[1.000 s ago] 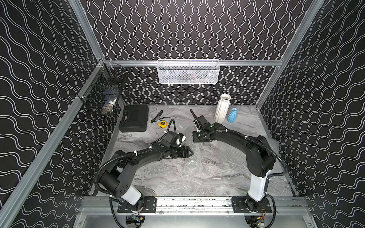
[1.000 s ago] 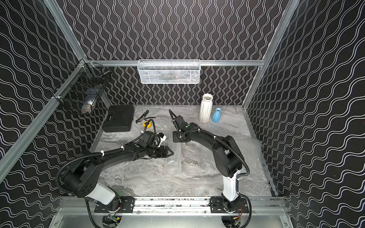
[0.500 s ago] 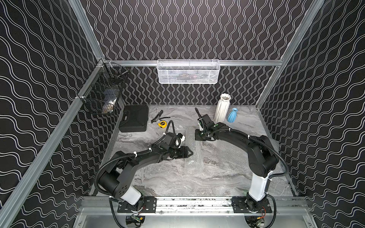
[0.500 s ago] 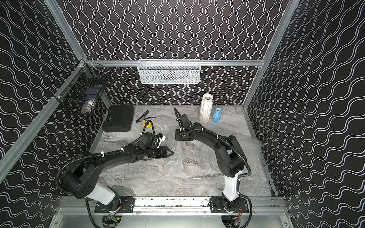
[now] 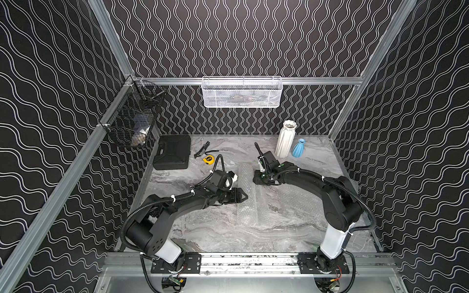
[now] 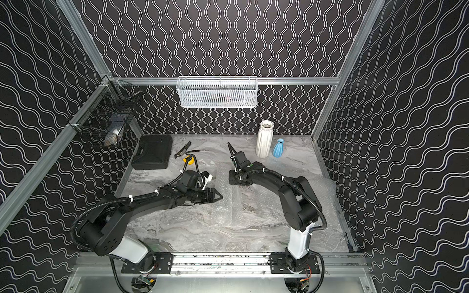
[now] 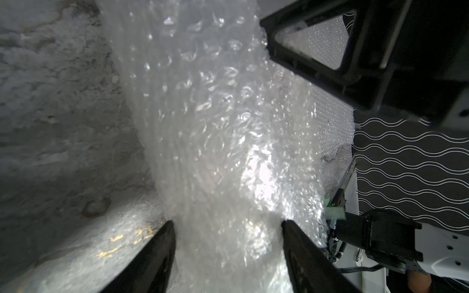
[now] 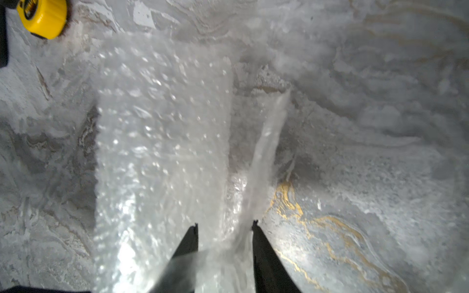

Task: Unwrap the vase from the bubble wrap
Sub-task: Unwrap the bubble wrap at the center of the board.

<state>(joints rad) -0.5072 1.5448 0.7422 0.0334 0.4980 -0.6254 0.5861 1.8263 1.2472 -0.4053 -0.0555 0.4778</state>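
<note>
Lately the right gripper [image 8: 224,225] has shifted toward 3 o'clock; its jaws stand narrowly apart with a thin flap running between them, though blur hides whether they touch it. The left gripper [image 7: 227,223] clasps the bubble wrap [image 5: 246,177], a whitish bubbled roll near the centre of the table [image 5: 215,233], running 12 to 6, with flat sheet spreading toward 3. Whatever it wraps is hidden.

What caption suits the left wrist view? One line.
Left gripper fingers pinching the rolled bubble wrap on the marble tabletop.
</note>
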